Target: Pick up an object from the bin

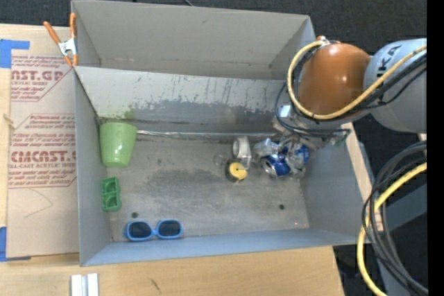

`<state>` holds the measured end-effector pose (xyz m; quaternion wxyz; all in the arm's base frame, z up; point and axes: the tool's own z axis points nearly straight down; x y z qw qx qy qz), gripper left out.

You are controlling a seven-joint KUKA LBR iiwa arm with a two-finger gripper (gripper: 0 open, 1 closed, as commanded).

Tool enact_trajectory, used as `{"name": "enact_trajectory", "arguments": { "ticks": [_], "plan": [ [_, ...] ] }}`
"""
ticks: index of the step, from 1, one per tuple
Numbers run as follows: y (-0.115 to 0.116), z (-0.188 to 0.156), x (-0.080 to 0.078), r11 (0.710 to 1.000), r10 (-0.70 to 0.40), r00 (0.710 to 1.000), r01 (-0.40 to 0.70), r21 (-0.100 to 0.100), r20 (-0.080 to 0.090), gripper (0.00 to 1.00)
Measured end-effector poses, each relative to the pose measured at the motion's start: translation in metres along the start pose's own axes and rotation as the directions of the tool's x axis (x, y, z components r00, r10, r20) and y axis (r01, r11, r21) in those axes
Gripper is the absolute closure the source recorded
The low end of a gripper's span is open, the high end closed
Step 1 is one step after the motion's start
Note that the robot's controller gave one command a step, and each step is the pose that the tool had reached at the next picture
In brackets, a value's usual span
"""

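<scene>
Hanging low at the right end of the grey bin point(194, 38), the gripper point(282, 157) sits under its orange wrist cover point(333, 80). We cannot tell whether it is released or clenched, and the blue-and-silver glint there may be a loose thing or its own metal. Nearest to it, just to its left on the floor, lie a small pale metallic piece point(241, 148) and, just below that, a little yellow object point(238, 172). Well apart, by the left wall, we see a green cup point(116, 142), a green block point(111, 194) and blue sunglasses point(154, 229). We judge the main risks to be a grasp that takes nothing, or a nudge that sends the little yellow object skidding. The right wall also crowds the wrist.
</scene>
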<state>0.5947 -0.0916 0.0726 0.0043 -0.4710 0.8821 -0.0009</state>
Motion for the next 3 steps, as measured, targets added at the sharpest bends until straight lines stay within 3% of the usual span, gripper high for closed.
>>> {"name": "enact_trajectory", "arguments": {
  "ticks": [1,2,3],
  "plan": [
    [-0.008,0.001,0.027,0.972,-0.235,0.972,0.235,-0.004,0.004,1.0],
    [-0.007,-0.127,0.025,0.983,-0.183,0.983,0.183,0.002,-0.002,1.0],
    [0.02,-0.201,0.048,0.643,-0.766,0.643,0.766,-0.006,0.002,1.0]
  ]
}}
